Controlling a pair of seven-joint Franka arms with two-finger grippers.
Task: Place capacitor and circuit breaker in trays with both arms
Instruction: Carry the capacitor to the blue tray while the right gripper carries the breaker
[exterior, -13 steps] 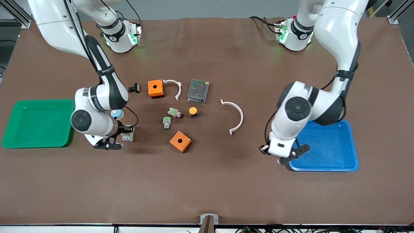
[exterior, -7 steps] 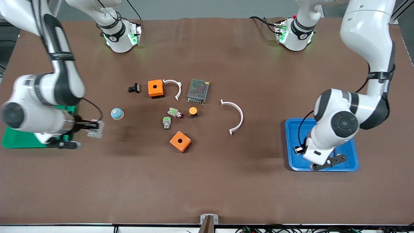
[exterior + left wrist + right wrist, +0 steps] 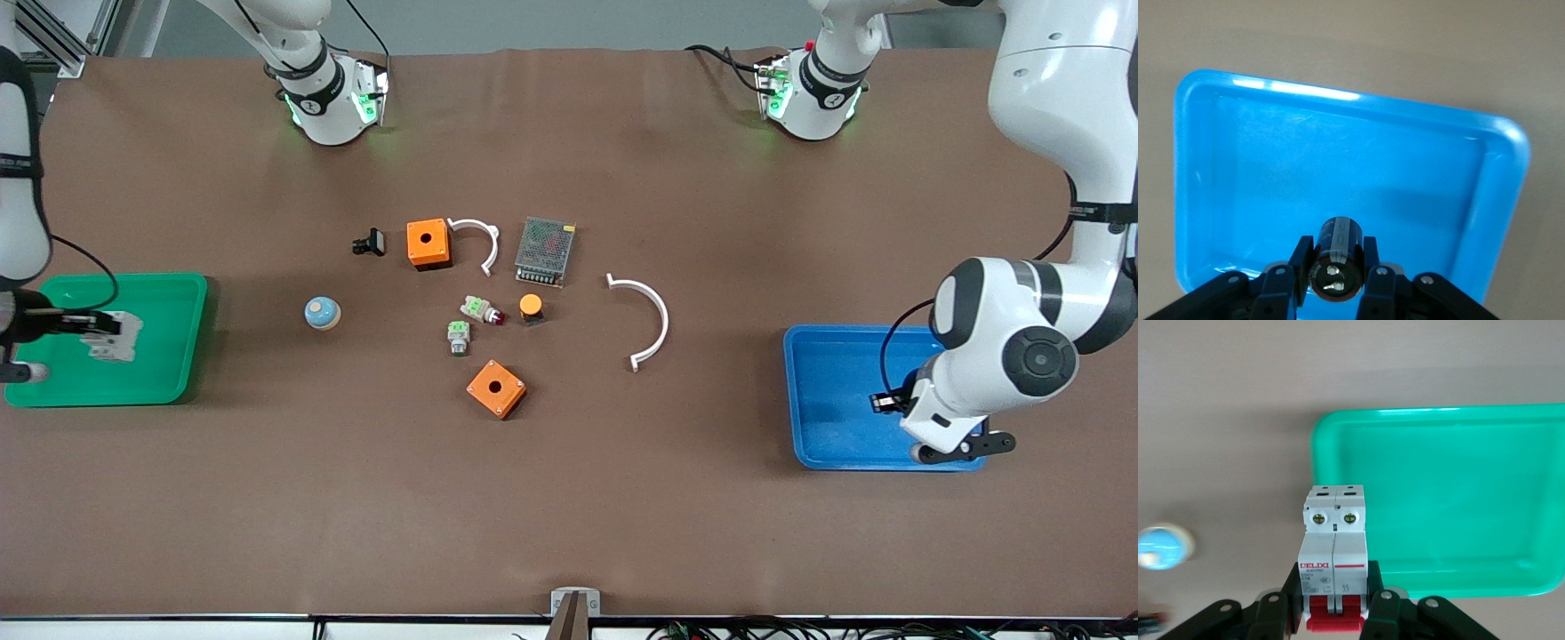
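My right gripper (image 3: 84, 325) is shut on the white-grey circuit breaker (image 3: 114, 335) with red toggles (image 3: 1333, 553) and holds it over the green tray (image 3: 191, 338). The tray also shows in the right wrist view (image 3: 1438, 513). My left gripper (image 3: 880, 403) is shut on the small black capacitor (image 3: 1336, 259), gripped between the fingers, and holds it over the blue tray (image 3: 827, 391). The blue tray also shows in the left wrist view (image 3: 1271, 167); it holds nothing.
In the table's middle lie two orange boxes (image 3: 428, 244) (image 3: 496, 388), a metal mesh unit (image 3: 545, 251), two white arcs (image 3: 653, 320) (image 3: 480, 240), an orange-capped black button (image 3: 531, 307), small grey parts with green tops (image 3: 459, 336), a black clip (image 3: 369, 242) and a blue dome (image 3: 322, 313).
My right gripper has carried the circuit breaker from the table near the blue dome to over the green tray. My left gripper has moved with the capacitor to over the blue tray.
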